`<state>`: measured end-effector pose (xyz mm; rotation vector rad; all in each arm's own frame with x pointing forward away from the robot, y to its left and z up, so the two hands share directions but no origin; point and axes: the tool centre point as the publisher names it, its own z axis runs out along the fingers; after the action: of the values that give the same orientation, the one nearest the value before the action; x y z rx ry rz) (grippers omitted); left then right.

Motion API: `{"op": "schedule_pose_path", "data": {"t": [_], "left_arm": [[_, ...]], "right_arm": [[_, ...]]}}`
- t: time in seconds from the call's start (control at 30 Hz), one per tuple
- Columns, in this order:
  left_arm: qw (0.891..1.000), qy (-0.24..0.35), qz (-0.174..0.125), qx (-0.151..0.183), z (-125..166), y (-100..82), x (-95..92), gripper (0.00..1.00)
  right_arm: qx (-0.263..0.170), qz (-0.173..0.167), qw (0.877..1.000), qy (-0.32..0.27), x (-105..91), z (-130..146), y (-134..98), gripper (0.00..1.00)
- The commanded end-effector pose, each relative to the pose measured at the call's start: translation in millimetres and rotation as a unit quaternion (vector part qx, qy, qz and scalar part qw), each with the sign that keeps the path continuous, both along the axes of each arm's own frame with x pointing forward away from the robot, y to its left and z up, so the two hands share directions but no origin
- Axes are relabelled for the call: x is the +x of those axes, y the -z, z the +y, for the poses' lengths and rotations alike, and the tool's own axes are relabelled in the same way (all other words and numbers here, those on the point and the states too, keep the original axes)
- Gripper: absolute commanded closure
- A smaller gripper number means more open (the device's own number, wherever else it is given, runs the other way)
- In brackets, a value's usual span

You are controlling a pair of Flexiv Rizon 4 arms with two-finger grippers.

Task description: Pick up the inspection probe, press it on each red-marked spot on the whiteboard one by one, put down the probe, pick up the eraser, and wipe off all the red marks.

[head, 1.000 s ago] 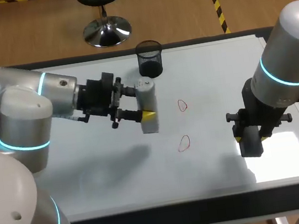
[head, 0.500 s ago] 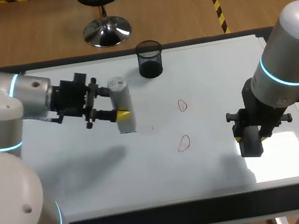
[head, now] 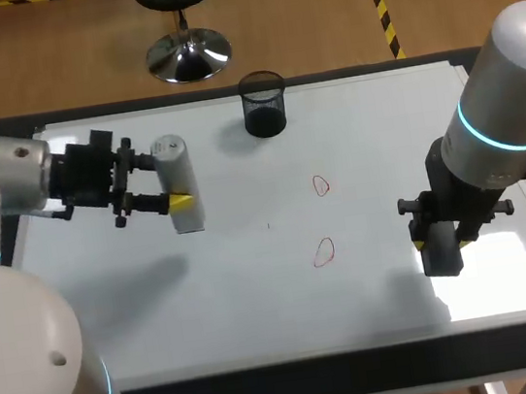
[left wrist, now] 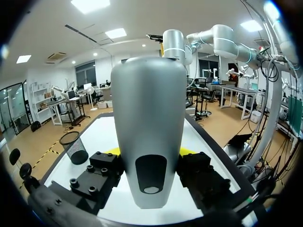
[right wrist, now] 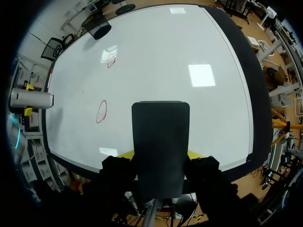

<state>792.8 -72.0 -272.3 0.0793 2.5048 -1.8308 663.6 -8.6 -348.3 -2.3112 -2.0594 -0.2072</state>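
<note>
A silver-grey inspection probe hangs over the left part of the whiteboard, with my left gripper shut on it from two sides. In the left wrist view the probe fills the space between the yellow tips of the left gripper. Two red marks lie mid-board, well to the right of the probe. My right gripper is over the board's right side, shut on a black eraser. The right wrist view shows the eraser held above bare board, both red marks to the left of it.
A black mesh cup stands at the board's far edge, between the two arms. The board's dark frame runs along the near edge. A bright glare patch lies on the board beside the right gripper.
My left arm has carried the probe leftward, away from the red marks and the cup. The right arm and the eraser have not moved.
</note>
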Motion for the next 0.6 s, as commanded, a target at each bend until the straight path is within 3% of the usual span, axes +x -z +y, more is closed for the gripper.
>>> {"op": "schedule_pose_path", "data": {"t": [0.03, 0.6], "left_arm": [[1.0, -0.003, 0.003, -0.004, 9.8, 0.1, 0.6, 1.0], [1.0, 0.0, 0.018, -0.008, 18.9, 6.2, 5.2, 1.0]], "right_arm": [[0.001, -0.001, 1.0, 0.0, -1.2, -1.5, -1.4, 1.0], [0.001, -0.001, 1.0, 0.0, -1.2, -1.5, -1.4, 1.0]]}}
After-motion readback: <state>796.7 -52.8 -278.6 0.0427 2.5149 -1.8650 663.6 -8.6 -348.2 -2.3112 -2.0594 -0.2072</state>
